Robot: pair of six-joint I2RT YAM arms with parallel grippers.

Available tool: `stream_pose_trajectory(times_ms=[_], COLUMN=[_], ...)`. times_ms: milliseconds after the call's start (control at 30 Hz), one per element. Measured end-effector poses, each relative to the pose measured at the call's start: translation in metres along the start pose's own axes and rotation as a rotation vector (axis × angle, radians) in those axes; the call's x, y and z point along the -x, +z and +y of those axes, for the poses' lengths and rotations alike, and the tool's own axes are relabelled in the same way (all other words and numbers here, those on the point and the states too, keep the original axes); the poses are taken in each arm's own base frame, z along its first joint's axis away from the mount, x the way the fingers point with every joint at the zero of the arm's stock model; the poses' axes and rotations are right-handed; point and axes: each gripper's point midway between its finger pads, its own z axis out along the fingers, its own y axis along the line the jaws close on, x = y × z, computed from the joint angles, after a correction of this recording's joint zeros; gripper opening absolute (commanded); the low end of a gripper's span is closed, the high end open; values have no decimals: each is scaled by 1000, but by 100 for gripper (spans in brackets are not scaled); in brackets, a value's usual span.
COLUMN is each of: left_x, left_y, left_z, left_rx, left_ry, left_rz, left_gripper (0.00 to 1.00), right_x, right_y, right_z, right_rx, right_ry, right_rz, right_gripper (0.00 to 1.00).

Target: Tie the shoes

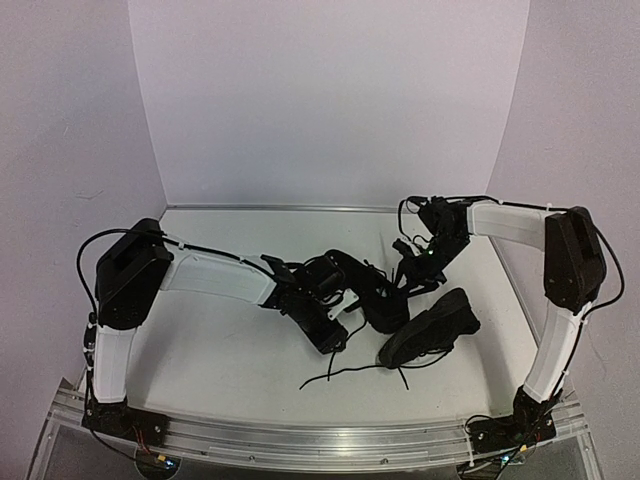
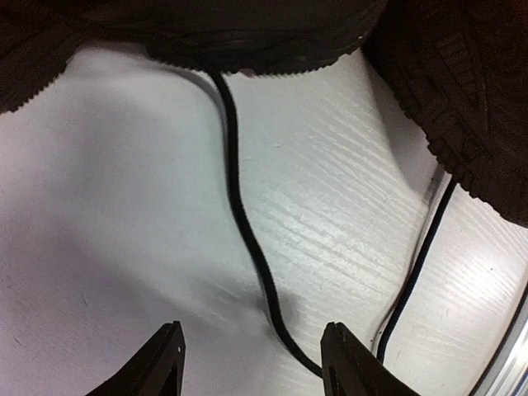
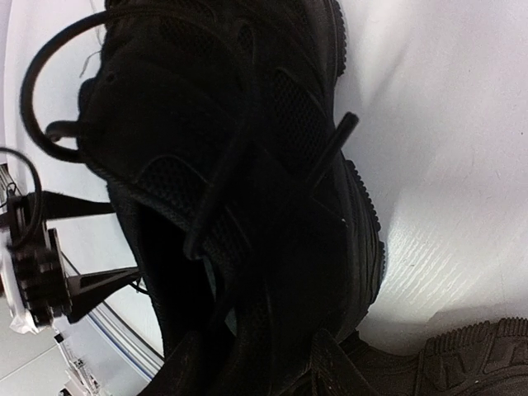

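Observation:
Two black shoes lie mid-table: one upright (image 1: 375, 290), the other on its side (image 1: 432, 328), with thin black laces (image 1: 345, 372) trailing toward the front. My left gripper (image 1: 328, 335) is low at the front of the upright shoe. In the left wrist view that gripper (image 2: 252, 342) is open over the table, and one lace (image 2: 247, 223) runs from under the shoe's sole (image 2: 247, 33) to beside the right finger, unpinched. My right gripper (image 3: 252, 355) straddles the upright shoe's (image 3: 247, 165) dark tongue and laces. Whether the right gripper presses on them is too dark to see.
The second shoe's treaded sole (image 2: 462, 99) fills the right of the left wrist view, with another lace (image 2: 417, 272) below it. White walls close the back and sides. A metal rail (image 1: 320, 440) runs along the table's (image 1: 220, 350) front edge.

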Motion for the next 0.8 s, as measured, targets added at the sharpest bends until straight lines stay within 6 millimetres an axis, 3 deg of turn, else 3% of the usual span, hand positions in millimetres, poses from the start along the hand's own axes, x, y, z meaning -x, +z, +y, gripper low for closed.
stream_pose_trajectory(times_ms=[133,400,600,700,800], left_x=[4,-7,-15,-24,-19], left_y=[6,13,3,-13,-37], left_z=[-9,9,32,54,77], left_rx=[49,187,249,281,315], left_ry=[55,40,-66,-154,-256], left_rz=[17,65,66,69,21], left_gripper=[50,1,0,0,0], right_x=[0,0,2,5,9], right_y=[0,0,4,7,13], right_z=[-1,-2,2,9,20], right_rx=[-5,-7,11,26,46], right_ry=[9,14,35,48,58], right_rz=[0,0,17,21,12], right_gripper=[31,0,0,0,0])
